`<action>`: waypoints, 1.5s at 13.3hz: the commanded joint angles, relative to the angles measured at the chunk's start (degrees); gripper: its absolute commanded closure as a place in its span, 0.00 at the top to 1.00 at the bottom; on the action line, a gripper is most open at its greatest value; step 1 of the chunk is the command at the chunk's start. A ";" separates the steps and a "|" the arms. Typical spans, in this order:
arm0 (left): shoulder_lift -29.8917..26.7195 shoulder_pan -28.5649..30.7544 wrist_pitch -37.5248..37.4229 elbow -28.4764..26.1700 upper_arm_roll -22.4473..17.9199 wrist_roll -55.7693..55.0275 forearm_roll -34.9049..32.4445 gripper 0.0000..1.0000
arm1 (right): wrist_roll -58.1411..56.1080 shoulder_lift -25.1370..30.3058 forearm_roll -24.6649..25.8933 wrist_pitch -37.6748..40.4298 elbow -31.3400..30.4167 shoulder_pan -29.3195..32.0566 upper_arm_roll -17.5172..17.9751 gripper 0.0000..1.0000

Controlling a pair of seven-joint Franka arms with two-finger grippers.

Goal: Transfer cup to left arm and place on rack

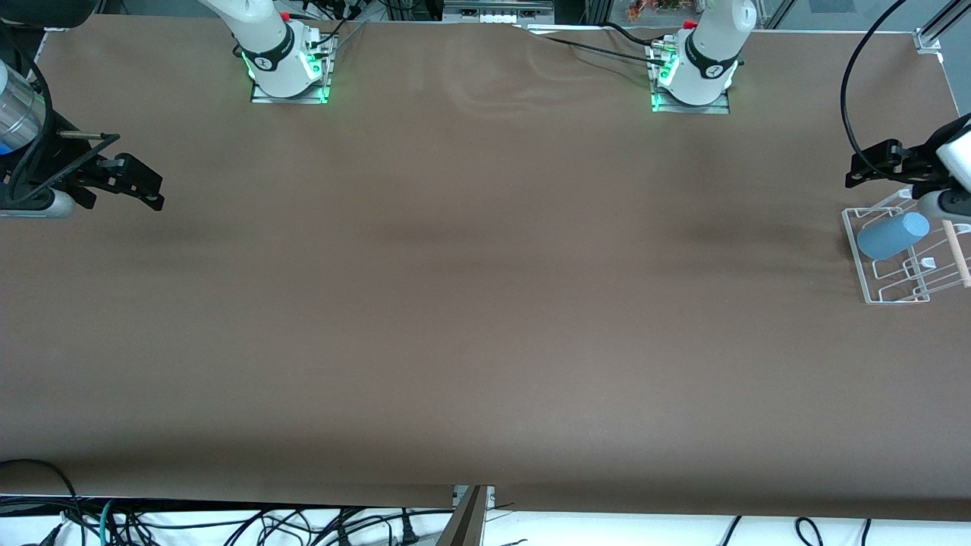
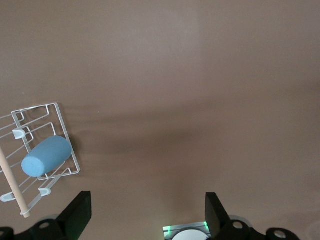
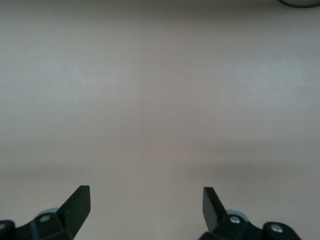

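Note:
The light-blue cup [image 1: 891,235] lies on its side in the white wire rack [image 1: 865,280] at the left arm's end of the table. The rack's wooden rod [image 1: 957,254] runs along one side. My left gripper [image 1: 872,163] is open and empty, up in the air beside the rack, over the table just toward the bases from it. In the left wrist view the cup [image 2: 46,156] and rack [image 2: 57,107] show off to the side of my open left gripper [image 2: 147,200]. My right gripper [image 1: 136,178] is open and empty over the right arm's end of the table; its wrist view [image 3: 146,195] shows only bare table.
The brown table [image 1: 485,303] spreads between the two grippers. The arm bases [image 1: 288,68] [image 1: 694,76] stand along its edge farthest from the front camera. Cables [image 1: 227,523] hang below the edge nearest that camera.

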State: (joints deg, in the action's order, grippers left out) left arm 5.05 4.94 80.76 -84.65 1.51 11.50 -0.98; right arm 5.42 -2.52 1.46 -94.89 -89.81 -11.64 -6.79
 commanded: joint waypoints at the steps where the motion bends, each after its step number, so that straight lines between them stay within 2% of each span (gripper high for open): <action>1: -0.22 -0.28 -1.13 3.52 -0.11 -1.39 0.98 1.00 | -1.12 -0.20 -0.67 0.58 0.95 0.30 0.20 0.99; 4: -0.31 -0.28 -1.22 3.61 -0.02 -9.20 1.95 1.00 | -1.12 -0.20 -0.59 0.58 0.95 0.30 0.20 0.99; 8: 0.39 -0.81 -1.22 3.70 2.35 -9.65 2.04 1.00 | -1.12 -0.20 -0.59 0.49 0.95 0.30 0.20 0.99; 20: 1.72 -2.30 -1.74 5.11 2.44 -9.65 1.86 1.00 | -1.12 -0.20 -0.50 0.58 0.95 0.30 0.20 0.99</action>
